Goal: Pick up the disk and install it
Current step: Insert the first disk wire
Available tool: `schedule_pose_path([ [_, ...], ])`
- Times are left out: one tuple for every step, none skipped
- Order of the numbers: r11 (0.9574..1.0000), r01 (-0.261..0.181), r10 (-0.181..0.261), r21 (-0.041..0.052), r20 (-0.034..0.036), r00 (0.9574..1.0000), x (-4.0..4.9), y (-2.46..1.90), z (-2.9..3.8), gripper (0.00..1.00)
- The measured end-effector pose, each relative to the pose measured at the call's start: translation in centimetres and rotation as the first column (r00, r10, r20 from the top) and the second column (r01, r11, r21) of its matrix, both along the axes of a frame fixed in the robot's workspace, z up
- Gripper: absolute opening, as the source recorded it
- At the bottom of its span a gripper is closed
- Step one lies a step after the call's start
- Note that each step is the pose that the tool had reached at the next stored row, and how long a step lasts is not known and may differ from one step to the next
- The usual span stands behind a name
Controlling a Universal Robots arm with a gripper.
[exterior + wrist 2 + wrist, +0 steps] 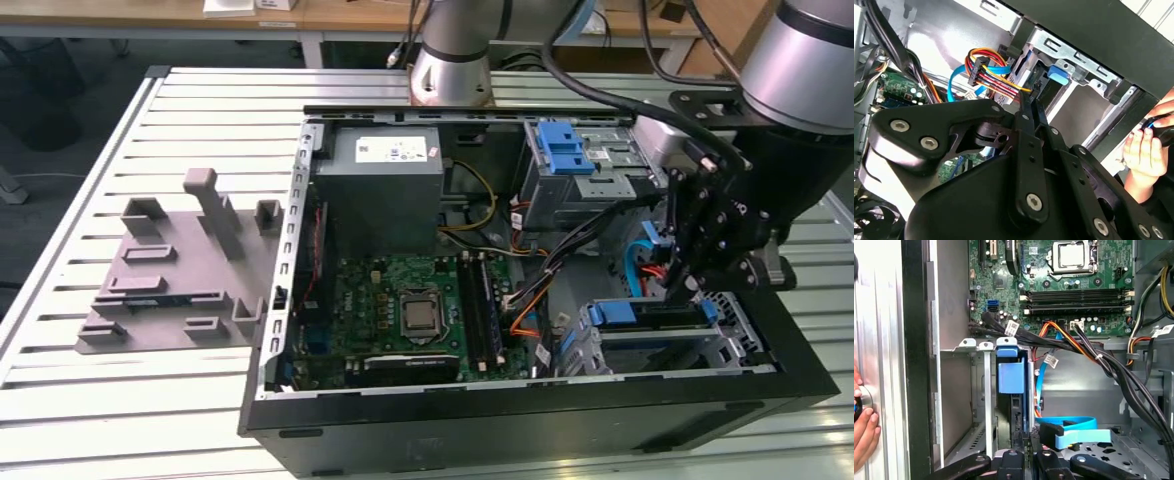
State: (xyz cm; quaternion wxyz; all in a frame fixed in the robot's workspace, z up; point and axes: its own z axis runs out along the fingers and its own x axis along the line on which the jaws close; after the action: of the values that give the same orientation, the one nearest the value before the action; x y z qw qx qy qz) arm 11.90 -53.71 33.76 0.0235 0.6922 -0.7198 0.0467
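Hand (pixel 1024 452) | pointing down into drive cage (pixel 985 405) | pinching disk (pixel 1013 380) upright

Tool (pixel 1025 447) over blue-railed disk (pixel 1013 390) standing in cage (pixel 979 390)

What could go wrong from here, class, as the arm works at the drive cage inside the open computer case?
1. The cable bundle runs close past the drive cage; it might snag on the gripper or get pinched.
2. The blue flat cable lies right beside the gripper and could be tugged loose.
3. A person's hand rests at the case's outer wall, near the moving arm, so contact is a hazard.
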Motion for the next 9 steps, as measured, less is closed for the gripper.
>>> schedule_pose_path([
  [1.0000, 0.000, 0.000, 0.0003, 0.0000, 1.0000, 0.00, -0.11, -0.04, 0.16],
  [1.0000, 0.000, 0.000, 0.0004, 0.0000, 1.0000, 0.01, -0.15, -0.07, 0.16],
  [1.0000, 0.000, 0.000, 0.0005, 0.0000, 1.0000, 0.01, -0.16, -0.10, 0.16],
  [1.0000, 0.001, -0.001, 0.0002, -0.0001, 1.0000, 0.01, -0.17, -0.10, 0.16],
  [1.0000, 0.002, -0.002, 0.0002, -0.0002, 1.0000, 0.01, -0.17, -0.11, 0.16],
  [1.0000, 0.003, -0.003, 0.0002, -0.0002, 1.0000, 0.01, -0.17, -0.12, 0.16],
  [1.0000, 0.005, -0.005, 0.0003, -0.0002, 1.0000, 0.01, -0.17, -0.13, 0.16],
  [1.0000, 0.006, -0.006, 0.0003, -0.0002, 1.0000, 0.01, -0.17, -0.14, 0.16],
  [1.0000, 0.008, -0.008, 0.0003, -0.0002, 1.0000, 0.01, -0.17, -0.14, 0.16],
])
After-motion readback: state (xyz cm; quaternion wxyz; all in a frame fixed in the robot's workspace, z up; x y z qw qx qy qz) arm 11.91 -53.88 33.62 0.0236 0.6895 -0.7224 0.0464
